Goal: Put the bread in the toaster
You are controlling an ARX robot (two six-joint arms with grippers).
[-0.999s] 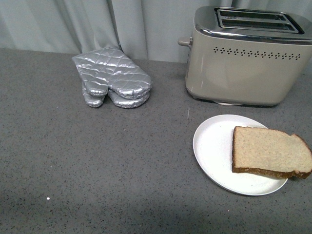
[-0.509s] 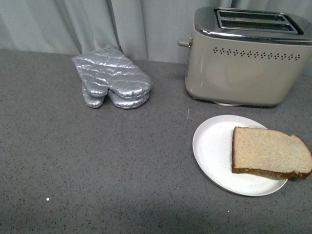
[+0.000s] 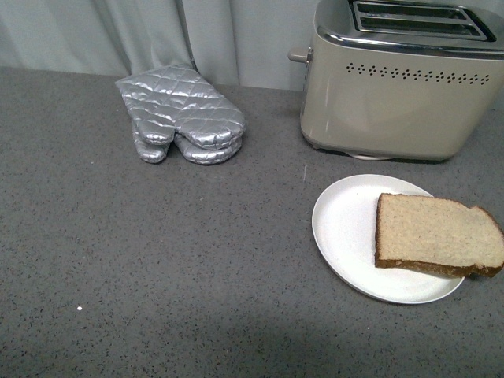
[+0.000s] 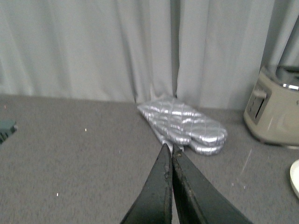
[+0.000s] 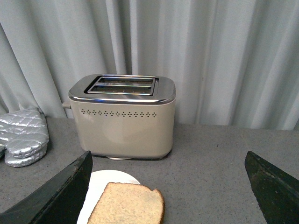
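Front: the bread (image 3: 437, 232) lies on a plate (image 3: 346, 228) by the right edge of the surface (image 3: 157, 260), toaster (image 3: 402, 79) behind. Left wrist: left end effector (image 4: 171, 161) clenched, empty. Right wrist: right end effector (image 5: 168, 161) spread wide. Bread likely light, soft, crumbly; pinch the overhanging crust.
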